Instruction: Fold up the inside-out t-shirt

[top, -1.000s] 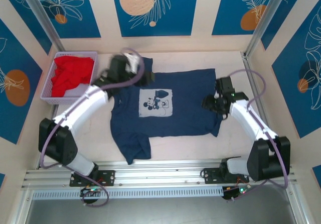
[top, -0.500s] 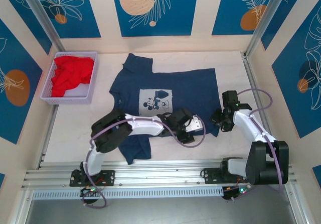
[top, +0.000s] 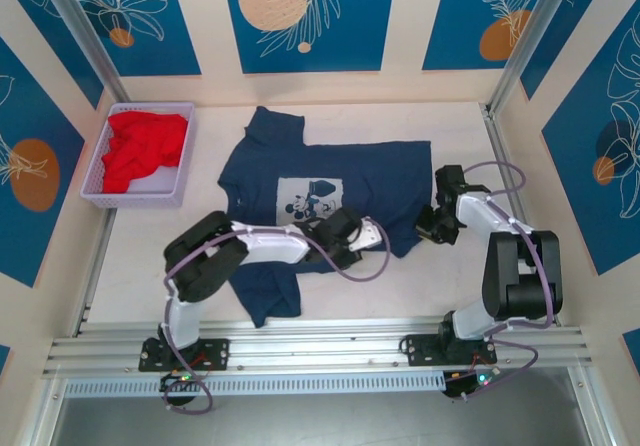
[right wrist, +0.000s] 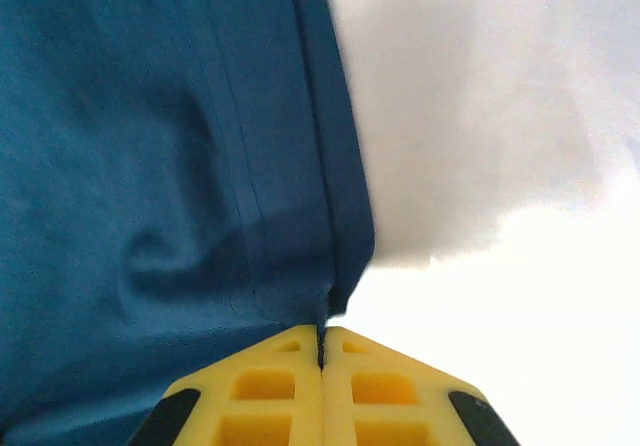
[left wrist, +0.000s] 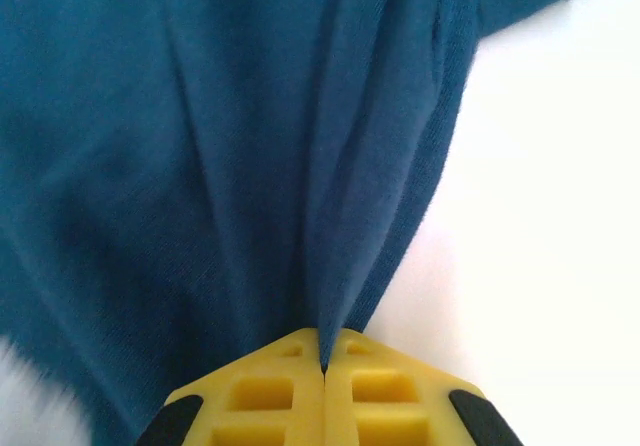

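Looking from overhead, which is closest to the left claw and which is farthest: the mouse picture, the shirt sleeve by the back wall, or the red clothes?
From the left gripper, shut on the t-shirt's near side edge:
1. The mouse print, just beyond it on the chest.
2. The far sleeve, towards the back wall.
3. The red garment, in the basket at the far left.

- Top view: I read bright, even light from overhead. The table (top: 400, 276) is pale with no glare, and the arms throw only faint, soft-edged shadows.
- The frame posts (top: 530, 41) splay toward the picture's corners, a mild wide-angle stretch.
- Left wrist: the table is blown to flat white on the right. The t-shirt (left wrist: 200, 146) weave is sharp mid-frame and smeared at the top and the lower left corner.
- Right wrist: the table is burnt white at lower right, with a soft grey shadow above it. The cloth is slightly soft throughout.
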{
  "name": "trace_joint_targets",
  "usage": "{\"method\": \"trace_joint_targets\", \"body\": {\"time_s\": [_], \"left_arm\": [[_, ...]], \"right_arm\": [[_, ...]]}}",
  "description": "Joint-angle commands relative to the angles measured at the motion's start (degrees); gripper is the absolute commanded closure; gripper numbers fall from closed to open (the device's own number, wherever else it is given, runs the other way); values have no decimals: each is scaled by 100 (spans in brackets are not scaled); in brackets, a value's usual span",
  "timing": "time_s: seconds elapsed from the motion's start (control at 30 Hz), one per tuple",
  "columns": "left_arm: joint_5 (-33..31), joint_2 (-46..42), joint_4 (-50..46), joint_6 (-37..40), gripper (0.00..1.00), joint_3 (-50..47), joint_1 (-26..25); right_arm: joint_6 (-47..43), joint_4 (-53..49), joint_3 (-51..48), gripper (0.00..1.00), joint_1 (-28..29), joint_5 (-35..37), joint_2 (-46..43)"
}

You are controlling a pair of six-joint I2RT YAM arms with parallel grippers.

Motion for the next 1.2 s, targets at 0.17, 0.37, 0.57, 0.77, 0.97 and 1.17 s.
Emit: {"method": "trace_joint_targets", "body": {"time_s": [0.17, 0.37, 0.57, 0.77, 0.97, 1.17], "left_arm": [[1060, -963, -393, -699, 100, -762, 660], [1430, -886, -261, -940, 100, -719, 655], [1556, -801, -261, -973, 100, -668, 652], [1632, -751, -296, -978, 100, -637, 654], [1639, -788, -301, -1000, 100, -633, 657], [1632, -1005, -314, -1022, 100, -759, 700]], "right_arm": [[-493, -562, 1071, 96, 390, 293, 696], [-348, -650, 1006, 66, 975, -198, 223], [395, -362, 94, 52, 2002, -521, -436], [834, -285, -294, 36, 2556, -198, -274], [915, -682, -90, 43, 2591, 681, 230], [719, -951, -320, 71, 1902, 688, -423]]}}
